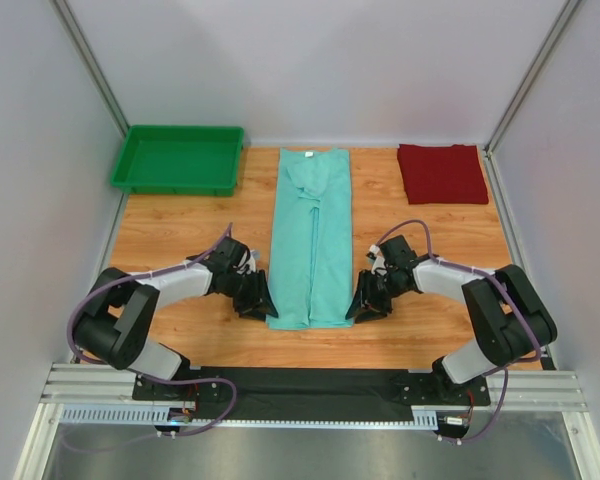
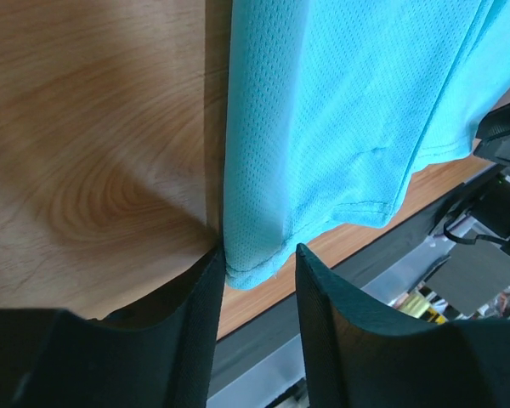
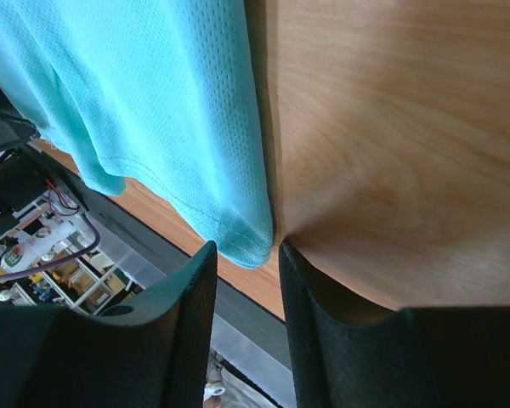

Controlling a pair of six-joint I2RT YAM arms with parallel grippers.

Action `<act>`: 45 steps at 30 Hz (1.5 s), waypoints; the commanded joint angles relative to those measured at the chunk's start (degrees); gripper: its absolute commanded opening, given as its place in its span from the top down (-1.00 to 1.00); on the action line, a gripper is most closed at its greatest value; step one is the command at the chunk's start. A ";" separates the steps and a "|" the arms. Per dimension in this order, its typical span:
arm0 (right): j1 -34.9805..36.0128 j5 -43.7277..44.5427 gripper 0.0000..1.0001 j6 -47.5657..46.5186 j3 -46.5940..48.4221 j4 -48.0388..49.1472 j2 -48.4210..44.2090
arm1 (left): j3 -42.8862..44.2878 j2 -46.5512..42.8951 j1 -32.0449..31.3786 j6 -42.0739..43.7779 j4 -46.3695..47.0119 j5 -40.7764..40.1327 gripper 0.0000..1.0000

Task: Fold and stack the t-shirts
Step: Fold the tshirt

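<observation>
Down the middle of the wood-grain worktop: mint-green t-shirt, folded lengthwise into a long narrow strip. Collar end at the far side, hem end toward the arm bases. Both long sides turned inward, meeting along a line down the centre. Hem near the worktop's front edge, not hanging over it.

At the far right corner: dark red t-shirt, folded into a compact rectangle, lying flat, well apart from the mint-green one. At the far left corner: bright green plastic tray, square to the walls.

At the near left corner of the strip: left gripper, lowered to the worktop, just beside the cloth edge. From the left wrist view: jaws apart, one on bare wood just outside the folded edge, the other on the hem side. Corner of the hem lying in the gap between them, not pinched.

At the near right corner, mirrored: right gripper, also down at the worktop. From the right wrist view: jaws apart with a narrower gap. Rounded hem corner sitting right at the tips, between the two, with a sliver of space on either side.

Both arms bent low, elbows out toward the side walls.
</observation>
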 commanded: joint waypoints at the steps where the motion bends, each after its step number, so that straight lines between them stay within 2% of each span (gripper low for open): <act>1: -0.02 -0.39 0.26 1.43 -0.76 2.93 0.89 | -1.71 2.68 -0.22 0.25 0.17 -1.88 0.11; 6: -0.11 -1.45 0.36 2.93 -1.55 4.08 2.03 | -2.24 3.38 -0.75 -0.54 0.70 -1.17 0.14; 9: -0.11 -1.89 0.52 3.28 -1.82 4.43 2.38 | -3.29 4.08 -0.75 -1.50 1.83 -0.21 0.30; 10: -0.11 -2.06 0.82 3.11 -1.64 4.26 2.65 | -3.56 3.91 -0.75 -1.85 2.10 -0.12 0.42; 11: -0.02 -2.15 0.99 2.76 -1.47 3.99 2.82 | -3.82 3.73 -0.75 -2.12 2.37 0.06 0.50; 12: -0.11 -2.33 0.99 2.75 -1.47 3.64 2.56 | -4.17 3.47 -0.75 -2.21 2.72 0.06 0.57; 13: -0.11 -2.50 0.99 2.67 -1.64 3.29 2.30 | -4.26 3.21 -0.83 -2.21 2.63 0.23 0.82; 15: -0.11 -1.89 0.99 2.40 -1.99 2.06 0.37 | -4.53 2.33 -0.83 -2.38 1.84 0.24 1.00; 23: -0.37 -3.65 1.00 2.93 -0.60 -2.77 -7.28 | -4.53 -4.78 -3.03 -6.07 -0.35 2.52 1.00; 26: -2.82 -3.30 1.00 2.85 6.32 -3.56 -5.97 | 3.35 -4.54 -2.60 -5.29 -4.55 -0.99 1.00; 27: -3.70 -3.30 1.00 2.32 8.97 -4.18 -4.75 | 9.30 -3.14 -1.98 -3.72 -5.62 -1.43 1.00; 29: -5.99 -4.26 1.00 0.56 13.36 -6.11 0.43 | 15.04 1.96 0.74 -2.30 -7.73 -0.56 1.00; 30: -6.60 -4.44 1.00 -0.05 18.69 -6.90 2.63 | 20.21 3.63 1.62 -1.69 -8.09 -0.29 1.00; 34: -8.89 -4.00 1.00 -2.87 31.99 -13.05 13.86 | 31.40 12.94 6.18 -0.90 -8.70 0.32 1.00; 38: -10.74 -4.53 0.99 -2.78 42.46 -15.78 20.73 | 44.91 21.21 8.82 0.34 -11.24 1.64 1.00; 45: -12.59 -6.46 1.00 -2.87 56.62 -19.56 31.29 | 54.35 30.18 10.94 -0.01 -12.05 2.43 1.00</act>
